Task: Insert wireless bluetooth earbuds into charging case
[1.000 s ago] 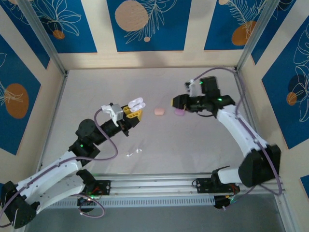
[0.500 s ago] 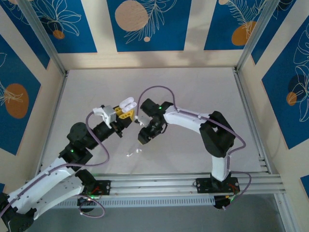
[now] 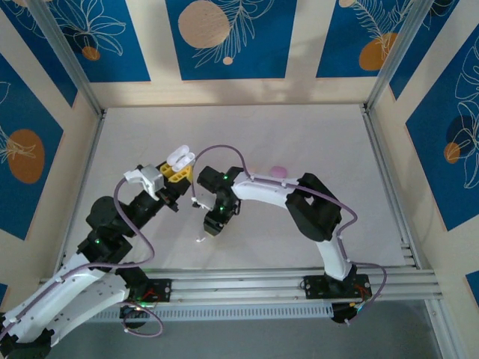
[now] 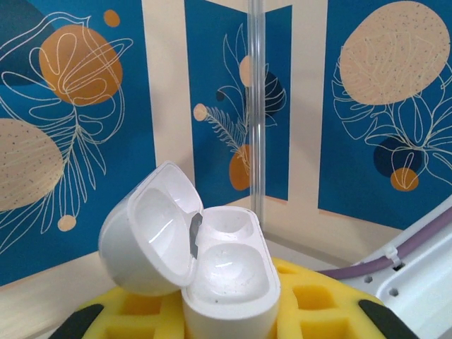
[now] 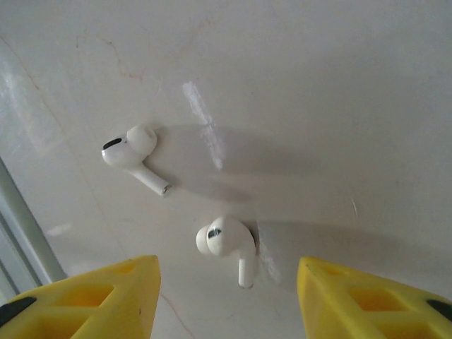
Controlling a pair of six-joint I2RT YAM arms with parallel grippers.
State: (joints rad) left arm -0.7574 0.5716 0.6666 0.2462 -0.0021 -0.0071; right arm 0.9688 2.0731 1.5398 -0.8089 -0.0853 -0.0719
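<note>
My left gripper (image 4: pixel 227 314) is shut on a white charging case (image 4: pixel 227 272), held upright between yellow foam fingers (image 4: pixel 318 300). Its lid (image 4: pixel 148 233) is flipped open to the left and both wells are empty. In the top view this case (image 3: pixel 180 157) sits above the left gripper (image 3: pixel 177 173). Two white stemmed earbuds lie on the table in the right wrist view, one earbud (image 5: pixel 226 241) between the yellow fingertips (image 5: pixel 99 296) and another earbud (image 5: pixel 133 150) farther left. My right gripper (image 5: pixel 227 300) hangs open just above them, and shows in the top view (image 3: pixel 212 223) too.
A small purple pebble-shaped case (image 3: pixel 278 171) lies on the pale table (image 3: pixel 314 134) behind the right arm. The metal rail (image 3: pixel 247 283) runs along the near edge. The right arm's forearm (image 3: pixel 262 188) stretches across the middle, close to the left gripper.
The right arm has swung from the purple and pink cases at the right across to the left, and now hovers open over the white earbuds. The left gripper with the case has drifted left.
</note>
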